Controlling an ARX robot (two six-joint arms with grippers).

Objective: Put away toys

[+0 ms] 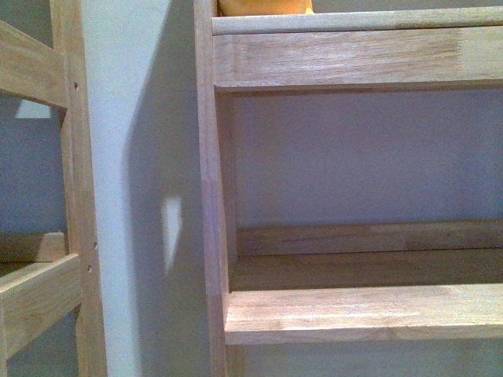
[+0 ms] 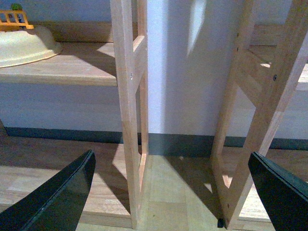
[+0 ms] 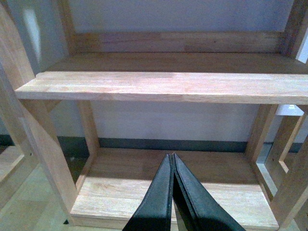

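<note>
Orange-yellow plush toy [image 1: 265, 7] sits on top light-wood shelf [image 1: 354, 55]; left gripper [image 2: 173, 192] jaws wide apart, right gripper [image 3: 172, 159] closed, empty

Two wooden shelves [image 1: 354, 310]; cream bowl [image 2: 24, 45] on one.

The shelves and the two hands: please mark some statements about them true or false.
1. The left hand is open. True.
2. The right hand is open. False: its fingers are pressed together, holding nothing.
3. An orange-yellow toy sits on the upper shelf in the front view. True.
4. The shelf board before the right hand carries a bowl. False: it is bare.
5. A cream basin lies on a shelf. True.
</note>
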